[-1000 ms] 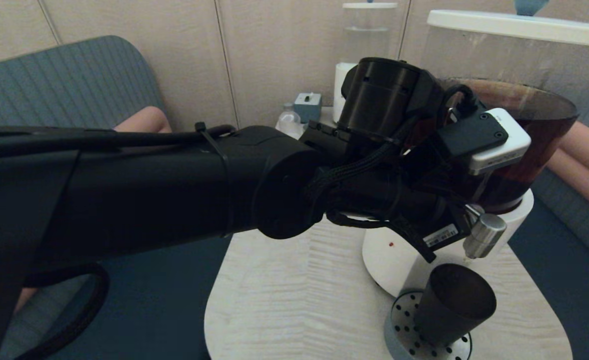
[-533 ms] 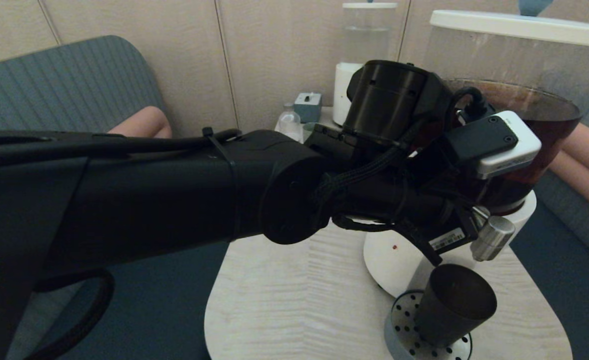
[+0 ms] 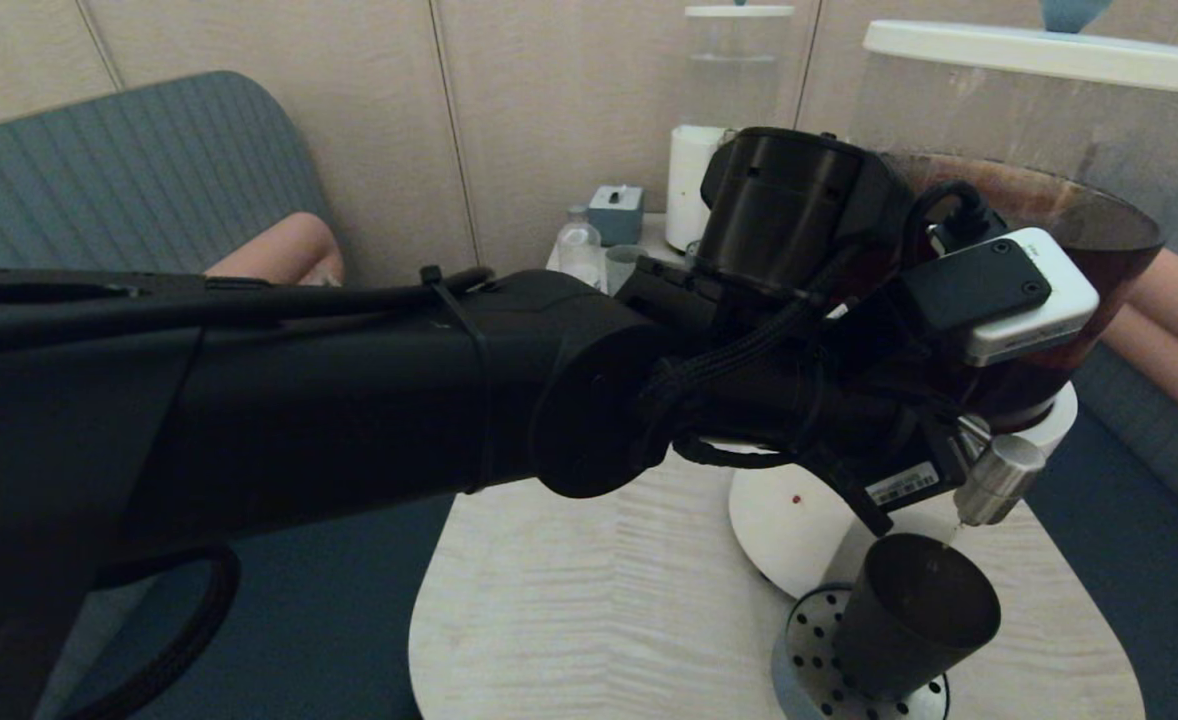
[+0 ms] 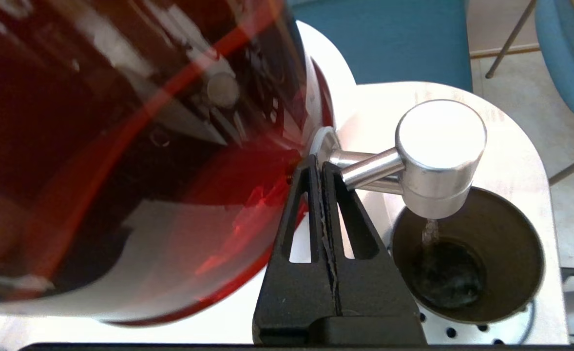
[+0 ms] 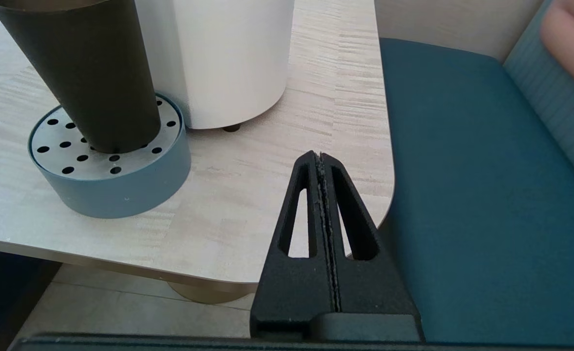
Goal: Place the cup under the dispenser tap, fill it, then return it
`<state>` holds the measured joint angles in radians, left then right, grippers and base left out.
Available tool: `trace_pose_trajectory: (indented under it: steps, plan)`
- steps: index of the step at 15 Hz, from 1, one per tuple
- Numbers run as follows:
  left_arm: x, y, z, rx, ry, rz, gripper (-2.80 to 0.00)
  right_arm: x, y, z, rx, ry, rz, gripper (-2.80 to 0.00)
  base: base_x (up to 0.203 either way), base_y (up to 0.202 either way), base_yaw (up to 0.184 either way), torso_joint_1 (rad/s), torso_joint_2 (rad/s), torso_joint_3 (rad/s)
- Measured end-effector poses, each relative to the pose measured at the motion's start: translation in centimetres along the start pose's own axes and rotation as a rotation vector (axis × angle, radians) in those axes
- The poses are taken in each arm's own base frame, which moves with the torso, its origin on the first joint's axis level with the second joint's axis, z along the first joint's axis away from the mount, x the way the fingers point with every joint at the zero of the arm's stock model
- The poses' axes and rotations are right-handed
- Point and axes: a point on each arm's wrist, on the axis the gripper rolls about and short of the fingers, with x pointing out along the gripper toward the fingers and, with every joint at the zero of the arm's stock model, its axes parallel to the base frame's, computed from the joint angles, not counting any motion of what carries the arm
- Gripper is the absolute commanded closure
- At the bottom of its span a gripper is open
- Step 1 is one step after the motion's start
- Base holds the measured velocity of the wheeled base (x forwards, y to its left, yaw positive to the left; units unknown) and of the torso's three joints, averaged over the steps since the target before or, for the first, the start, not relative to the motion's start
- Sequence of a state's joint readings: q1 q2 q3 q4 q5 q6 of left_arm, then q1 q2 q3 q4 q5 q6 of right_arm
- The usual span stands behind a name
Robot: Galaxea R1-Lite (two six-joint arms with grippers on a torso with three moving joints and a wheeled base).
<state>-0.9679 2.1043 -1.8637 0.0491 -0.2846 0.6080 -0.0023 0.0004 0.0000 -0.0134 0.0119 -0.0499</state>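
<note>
The black cup (image 3: pixel 914 615) (image 4: pixel 511 229) (image 5: pixel 92 73) stands upright on the perforated drip tray (image 3: pixel 809 650), directly under the steel dispenser tap (image 3: pixel 997 480) (image 4: pixel 438 151). A thin stream runs from the tap into the cup, and dark liquid lies in its bottom. My left gripper (image 4: pixel 318 165) is shut and holds nothing. Its tips press at the root of the tap's stem, against the brown-filled dispenser (image 3: pixel 1009 200). My right gripper (image 5: pixel 320 155) hangs shut and empty over the table's front right corner, apart from the cup.
The pale wooden table (image 3: pixel 599 600) has a rounded front edge. At the back stand a smaller clear dispenser (image 3: pixel 724 90), a small bottle (image 3: pixel 579 245) and a grey box (image 3: pixel 616 210). Teal seating (image 5: pixel 462 195) borders the table. My left forearm crosses the head view.
My left arm has pushed slightly farther toward the dispenser, still shut. A thin stream now shows below the tap. The cup has stayed on the tray.
</note>
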Motion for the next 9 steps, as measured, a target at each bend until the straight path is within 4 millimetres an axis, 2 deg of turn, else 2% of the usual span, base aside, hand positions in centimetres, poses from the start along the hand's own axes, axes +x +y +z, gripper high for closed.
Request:
trace_pose_trajectory:
  steps: [5, 9]
  plan:
    - [0.19, -0.18, -0.23, 0.012, -0.008, 0.002, 0.0, 0.0, 0.0, 0.0, 0.0, 0.0, 0.001, 0.0, 0.0, 0.0, 0.0, 0.0, 0.0, 0.0]
    - [-0.54, -0.79, -0.88, -0.01, 0.032, -0.018, 0.0, 0.0, 0.0, 0.0, 0.0, 0.0, 0.0, 0.0, 0.0, 0.0, 0.0, 0.0, 0.0, 0.0]
